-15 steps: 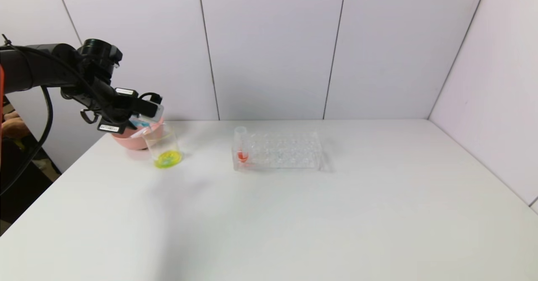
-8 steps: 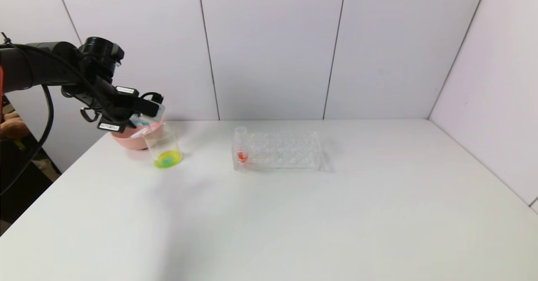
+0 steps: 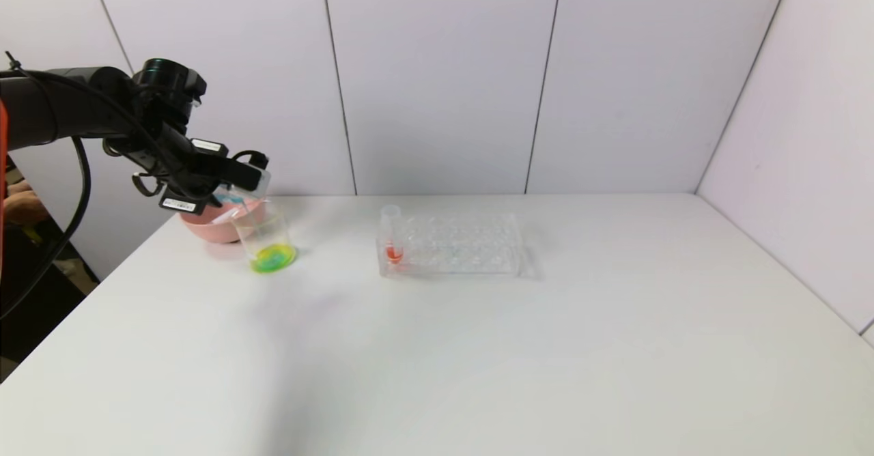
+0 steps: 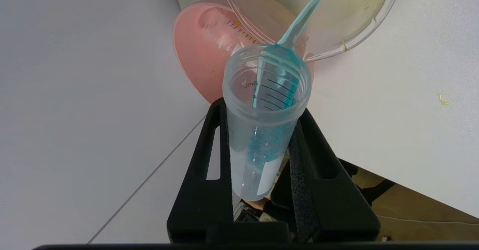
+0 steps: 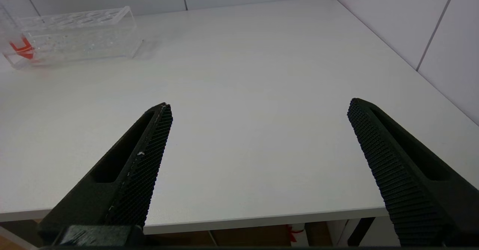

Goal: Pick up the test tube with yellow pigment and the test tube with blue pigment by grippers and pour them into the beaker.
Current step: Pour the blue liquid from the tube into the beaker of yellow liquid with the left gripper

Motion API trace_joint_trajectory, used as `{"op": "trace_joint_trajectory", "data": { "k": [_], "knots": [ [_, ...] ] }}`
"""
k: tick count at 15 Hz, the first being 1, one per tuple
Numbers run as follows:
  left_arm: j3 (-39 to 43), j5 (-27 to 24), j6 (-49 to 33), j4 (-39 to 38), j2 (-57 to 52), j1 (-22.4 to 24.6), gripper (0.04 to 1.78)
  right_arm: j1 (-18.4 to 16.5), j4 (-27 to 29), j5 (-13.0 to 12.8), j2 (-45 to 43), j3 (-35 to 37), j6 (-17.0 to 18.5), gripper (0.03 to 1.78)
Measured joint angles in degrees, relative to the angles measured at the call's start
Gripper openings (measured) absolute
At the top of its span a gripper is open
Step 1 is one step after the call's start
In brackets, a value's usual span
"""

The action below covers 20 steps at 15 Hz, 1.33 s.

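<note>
My left gripper (image 3: 240, 176) (image 4: 262, 109) is shut on the test tube with blue pigment (image 4: 262, 137) (image 3: 258, 177). It holds the tube tilted, mouth over the beaker (image 3: 266, 241) (image 4: 336, 25). A thin blue stream (image 4: 303, 21) runs from the tube's mouth into the beaker. The beaker stands at the table's far left and holds yellow-green liquid. No yellow-tipped tube shows. My right gripper (image 5: 258, 107) is open and empty over the table's front edge, outside the head view.
A pink bowl (image 3: 205, 227) (image 4: 198, 48) sits just behind the beaker with a clear graduated tube (image 4: 224, 29) lying in it. A clear rack (image 3: 457, 244) (image 5: 75, 33) at mid-table holds a red-tipped tube (image 3: 392, 234) (image 5: 18, 44). White walls stand behind and to the right.
My left gripper has stayed almost still over the beaker. The liquid in the beaker shows more green. The right arm has not moved.
</note>
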Motion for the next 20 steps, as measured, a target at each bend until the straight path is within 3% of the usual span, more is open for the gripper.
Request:
{"op": "trace_joint_trajectory", "data": {
  "k": [20],
  "knots": [
    [0.0, 5.6, 2.4, 0.1, -0.2, -1.5, 0.45, 0.0, 0.0, 0.0, 0.0, 0.0, 0.0, 1.71]
  ]
}}
